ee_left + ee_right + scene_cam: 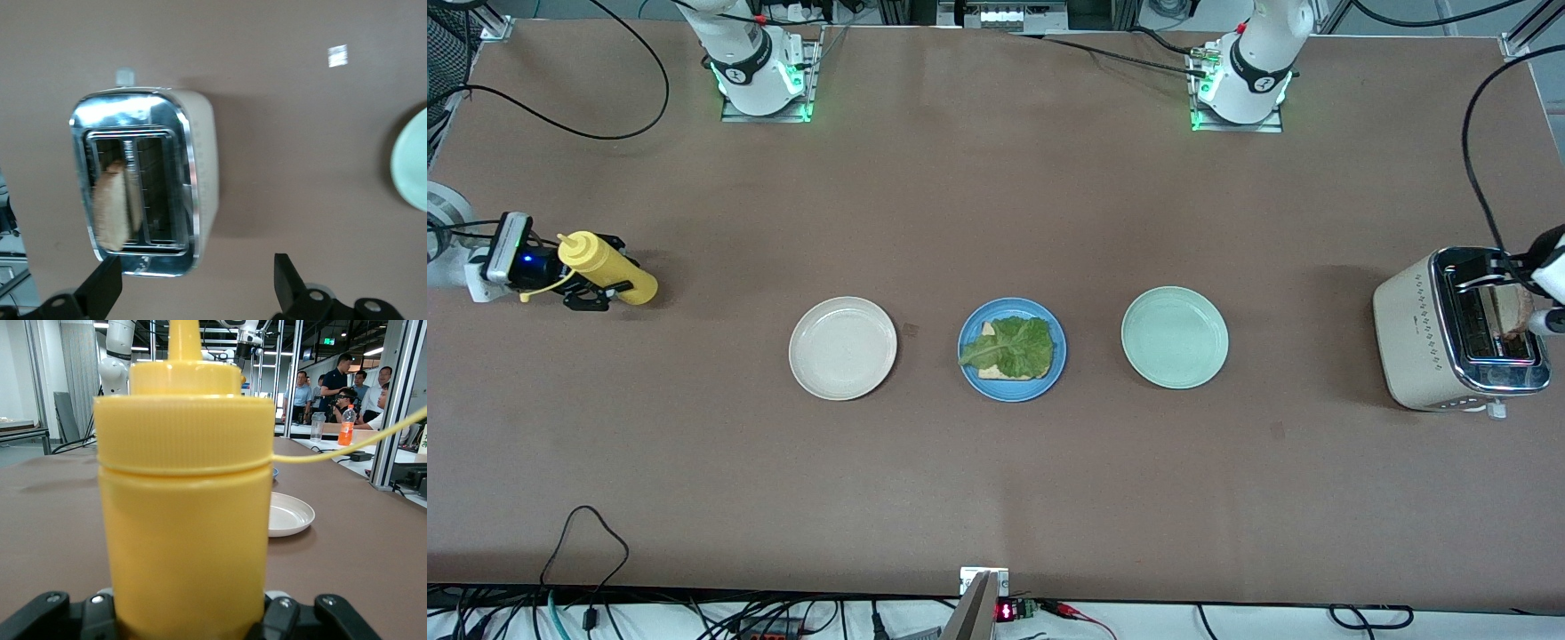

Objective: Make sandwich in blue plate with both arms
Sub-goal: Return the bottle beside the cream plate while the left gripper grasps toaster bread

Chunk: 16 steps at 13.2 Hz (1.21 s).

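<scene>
A cream toaster (203, 167) with a shiny chrome top sat in the left half of the frame, seen from directly above, on the brown table (300, 133). Its two slots ran top to bottom; a light-brown toast slice (112, 210) stood in the slot toward the frame's left edge, leaning a little, while the other slot showed only dark wire guides. A small white knob (125, 76) stuck out at the toaster's upper end. At the bottom edge, the left gripper (198, 283) had its two black fingers (103, 288) spread wide apart, holding nothing. At the right edge, part of a pale green plate (412, 163) showed. A small bright patch (338, 55) lay on the table at upper right.
</scene>
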{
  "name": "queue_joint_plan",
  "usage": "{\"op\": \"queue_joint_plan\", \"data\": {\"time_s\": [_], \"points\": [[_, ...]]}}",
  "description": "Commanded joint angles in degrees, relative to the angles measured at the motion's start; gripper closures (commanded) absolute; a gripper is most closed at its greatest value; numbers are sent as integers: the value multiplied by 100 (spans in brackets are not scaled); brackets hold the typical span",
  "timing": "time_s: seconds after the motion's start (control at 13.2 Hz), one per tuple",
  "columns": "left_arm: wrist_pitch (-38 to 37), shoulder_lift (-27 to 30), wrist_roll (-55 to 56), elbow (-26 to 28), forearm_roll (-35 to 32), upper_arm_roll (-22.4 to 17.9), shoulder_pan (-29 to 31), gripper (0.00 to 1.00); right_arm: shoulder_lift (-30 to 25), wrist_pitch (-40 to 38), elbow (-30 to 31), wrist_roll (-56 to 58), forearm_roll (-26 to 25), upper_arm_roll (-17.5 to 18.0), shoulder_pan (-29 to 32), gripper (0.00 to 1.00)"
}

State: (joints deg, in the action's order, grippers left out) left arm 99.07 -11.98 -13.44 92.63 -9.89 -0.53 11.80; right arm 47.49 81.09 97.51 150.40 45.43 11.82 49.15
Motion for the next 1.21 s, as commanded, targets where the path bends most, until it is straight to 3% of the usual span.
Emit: {"op": "queue_joint_plan", "data": {"time_s": [0.0, 0.15, 0.3, 0.53, 0.68, 0.75, 0.98, 1.13], "points": [[496, -252, -833, -87, -110, 62, 428, 0, 391, -41, -276, 50, 54, 127, 130, 100], [806, -314, -1326, 62, -110, 71, 630, 3, 445, 47, -277, 59, 37, 118, 130, 100], [842, -331, -1433, 272, -110, 71, 840, 17, 489, 56, -277, 68, 28, 118, 130, 100], [1428, -463, -1924, 571, -110, 71, 1175, 23, 594, 56, -277, 51, 28, 118, 138, 98], [1869, -472, -2171, 843, -110, 71, 1307, 26, 612, 126, -277, 59, 19, 118, 138, 74], [2079, -507, -2172, 975, -101, 71, 1403, 29, 629, 135, -277, 51, 10, 118, 138, 55], [2354, -516, -2172, 1214, -101, 71, 1440, 65, 647, 144, -277, -20, 10, 118, 138, 2], [2301, -507, -2137, 1196, -93, 80, 1440, 80, 682, 144, -277, -11, 19, 118, 138, 0]]}}
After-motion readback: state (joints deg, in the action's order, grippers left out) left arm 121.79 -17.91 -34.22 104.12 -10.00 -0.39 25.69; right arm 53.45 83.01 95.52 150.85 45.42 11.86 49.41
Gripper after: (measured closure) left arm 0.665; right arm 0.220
